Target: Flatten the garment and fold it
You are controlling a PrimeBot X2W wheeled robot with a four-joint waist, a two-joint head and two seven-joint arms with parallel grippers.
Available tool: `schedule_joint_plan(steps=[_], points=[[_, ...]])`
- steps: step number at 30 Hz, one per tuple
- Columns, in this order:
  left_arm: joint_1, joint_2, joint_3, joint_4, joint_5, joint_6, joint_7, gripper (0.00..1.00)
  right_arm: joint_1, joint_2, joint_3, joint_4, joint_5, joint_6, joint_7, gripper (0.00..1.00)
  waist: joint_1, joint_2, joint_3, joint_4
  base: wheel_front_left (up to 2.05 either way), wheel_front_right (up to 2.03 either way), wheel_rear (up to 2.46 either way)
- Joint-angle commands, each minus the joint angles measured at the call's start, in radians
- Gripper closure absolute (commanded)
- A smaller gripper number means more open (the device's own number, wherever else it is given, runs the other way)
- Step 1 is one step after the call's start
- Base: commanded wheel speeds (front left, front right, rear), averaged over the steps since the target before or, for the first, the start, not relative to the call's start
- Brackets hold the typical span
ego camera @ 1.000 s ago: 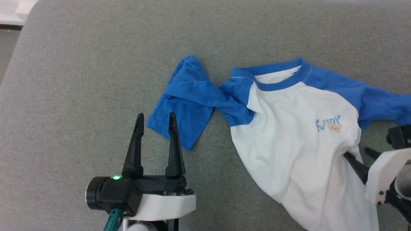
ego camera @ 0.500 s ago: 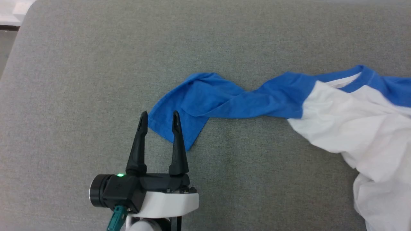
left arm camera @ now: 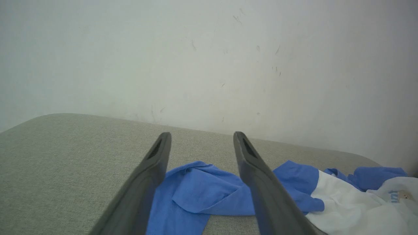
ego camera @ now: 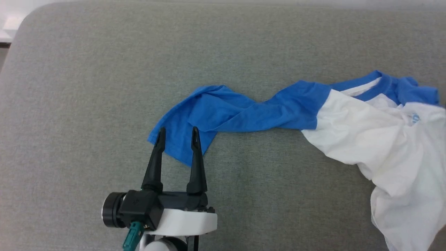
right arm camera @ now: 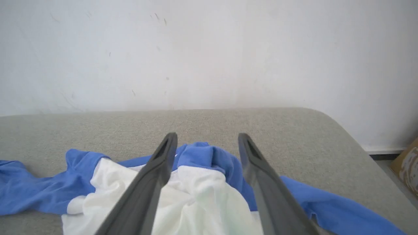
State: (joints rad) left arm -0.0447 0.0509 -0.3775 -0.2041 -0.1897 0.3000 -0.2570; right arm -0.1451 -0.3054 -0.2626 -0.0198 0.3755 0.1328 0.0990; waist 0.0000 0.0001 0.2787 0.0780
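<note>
Covering the head view from edge to edge is a grey cloth-topped bench (ego camera: 69, 87) with rounded corners. A scuffed white wall (left arm camera: 209, 58) stands behind it, and the corner of a brown box (right arm camera: 406, 160) sits on the floor off the right end. Left tool (ego camera: 178, 129): fingers spread wide, gripping nothing, tips over the loose end of the blue sleeve (ego camera: 216, 111); contact with the cloth cannot be told. The garment (ego camera: 348, 139) lies on the bench right of centre. Its sleeve is drawn out leftward in a long twisted band, and the white body is crumpled and runs off toward the right edge. The blue collar (ego camera: 379, 82) is bunched and the chest print (ego camera: 414, 118) half folded under. Right tool (right arm camera: 207, 134): fingers likewise spread, nothing between them, poised above the white body and collar. A second ago the shirt lay further left, front up and print readable, with its sleeve in a heap and the right tool against the white body. Since then the body has gone rightward and the sleeve has stretched.
</note>
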Motion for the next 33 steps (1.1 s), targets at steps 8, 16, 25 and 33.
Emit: schedule_joint_plan(steps=[8,16,25,33], points=[[0.053,0.001,0.033,-0.024,0.037,-0.001,-0.005,0.00,0.284,0.203,-0.075,-0.344,-0.091,-0.002,-0.184,0.00,0.0000,-0.0001,0.003,-0.063,0.00,0.00,0.00],[-0.018,0.037,0.015,0.068,0.106,-0.028,0.029,0.00,0.321,0.244,0.010,-0.335,-0.107,-0.002,-0.236,0.00,0.0000,-0.0001,-0.002,-0.119,0.00,0.00,0.00],[-0.265,0.160,-0.009,0.284,0.186,-0.139,0.499,0.00,0.281,0.230,0.032,-0.352,-0.101,-0.002,-0.218,0.00,0.0000,-0.0001,0.035,-0.137,0.00,0.00,0.00],[-0.354,0.205,-0.059,0.415,0.183,-0.254,0.739,0.00,0.269,0.203,0.055,-0.349,-0.062,-0.002,-0.208,0.00,0.0000,-0.0001,0.090,-0.142,0.00,0.00,0.00]])
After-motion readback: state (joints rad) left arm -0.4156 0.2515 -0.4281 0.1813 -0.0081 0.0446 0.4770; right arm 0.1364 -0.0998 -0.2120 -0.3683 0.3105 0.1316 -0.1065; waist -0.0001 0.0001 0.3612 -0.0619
